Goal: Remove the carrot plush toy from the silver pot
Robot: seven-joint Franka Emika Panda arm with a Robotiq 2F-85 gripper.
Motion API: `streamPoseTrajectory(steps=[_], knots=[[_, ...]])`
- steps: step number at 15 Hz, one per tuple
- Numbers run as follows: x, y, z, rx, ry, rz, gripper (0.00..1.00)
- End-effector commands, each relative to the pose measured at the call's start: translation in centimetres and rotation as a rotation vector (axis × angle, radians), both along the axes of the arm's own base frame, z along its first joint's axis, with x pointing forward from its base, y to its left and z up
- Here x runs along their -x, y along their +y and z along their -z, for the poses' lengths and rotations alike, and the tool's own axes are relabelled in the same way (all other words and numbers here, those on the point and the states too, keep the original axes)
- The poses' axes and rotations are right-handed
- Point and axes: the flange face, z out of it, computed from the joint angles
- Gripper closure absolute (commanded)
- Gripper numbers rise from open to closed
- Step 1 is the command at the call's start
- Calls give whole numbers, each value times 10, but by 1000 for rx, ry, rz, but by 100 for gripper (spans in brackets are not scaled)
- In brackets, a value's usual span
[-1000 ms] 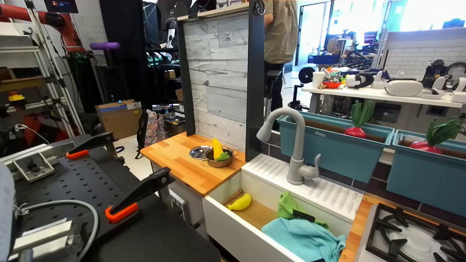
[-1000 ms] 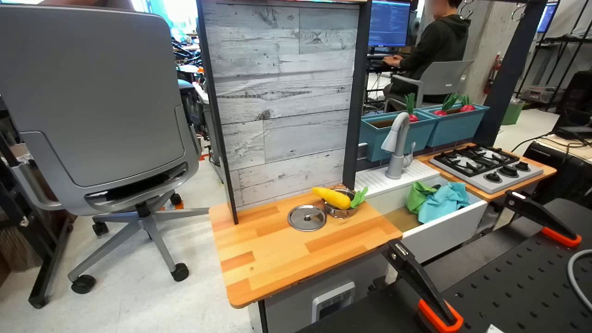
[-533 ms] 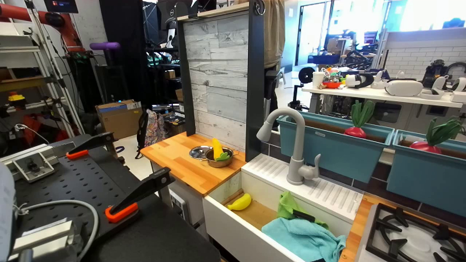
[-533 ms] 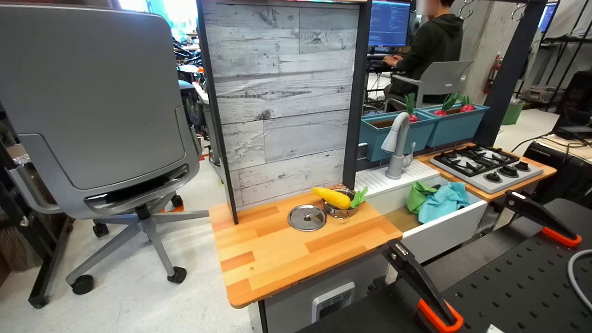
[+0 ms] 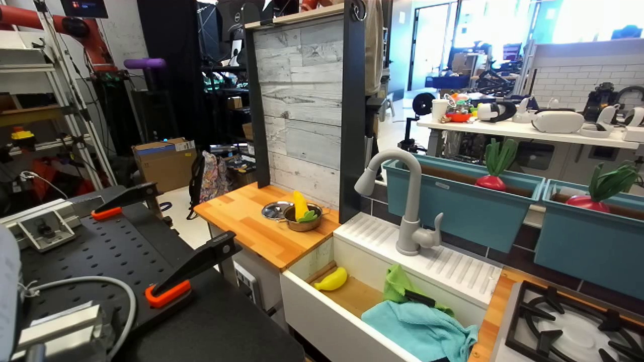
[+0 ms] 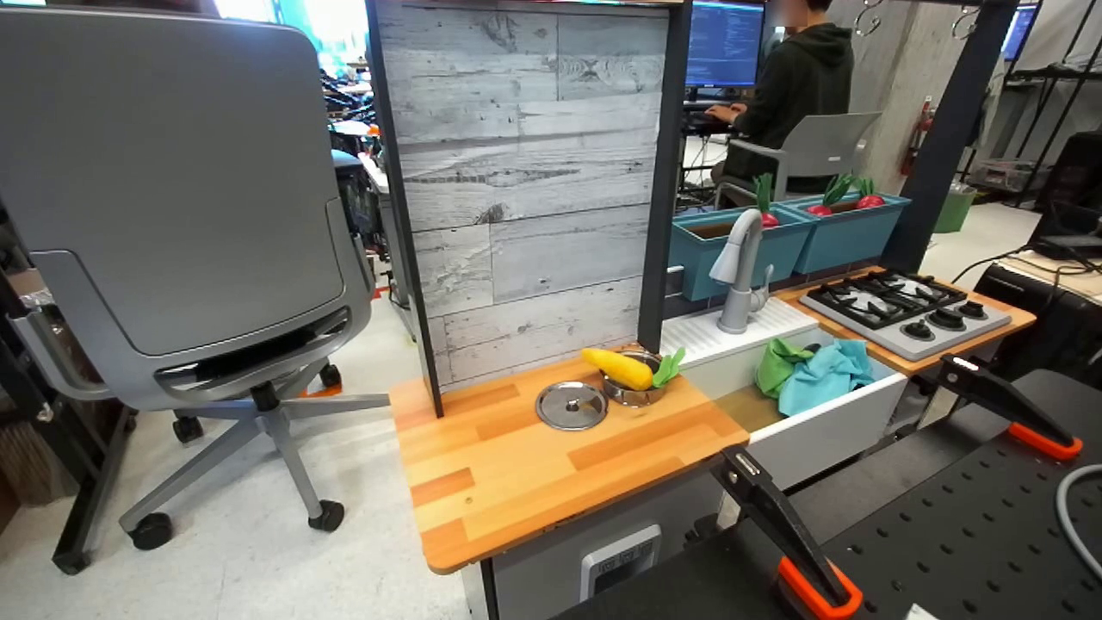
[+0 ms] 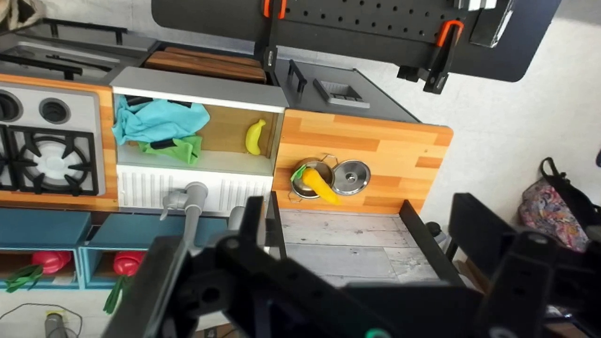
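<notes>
A tapered plush carrot [image 6: 625, 370] leans in the shiny pot [image 5: 303, 225], end effector [image 7: 358, 199] spread wide.

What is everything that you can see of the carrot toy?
The carrot toy looks soft: a yellow-orange body tapering to a tip, with green leaves at the thicker end. It lies tilted in the metal pot, tip raised and sticking out past the rim, leaves at the opposite side. The pot touches it; the open claw does not.
</notes>
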Motion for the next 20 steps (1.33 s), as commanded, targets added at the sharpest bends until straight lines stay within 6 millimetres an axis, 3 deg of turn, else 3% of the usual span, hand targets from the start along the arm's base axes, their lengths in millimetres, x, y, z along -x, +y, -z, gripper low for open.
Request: streamPoseTrajectory(steps=[1, 11, 16, 20], knots=[[-33, 13, 45, -28, -20, 2, 0], [-130, 60, 194, -98, -114, 62, 0], [-176, 85, 269, -98, -51, 74, 0], [-212, 91, 329, -45, -6, 97, 0]])
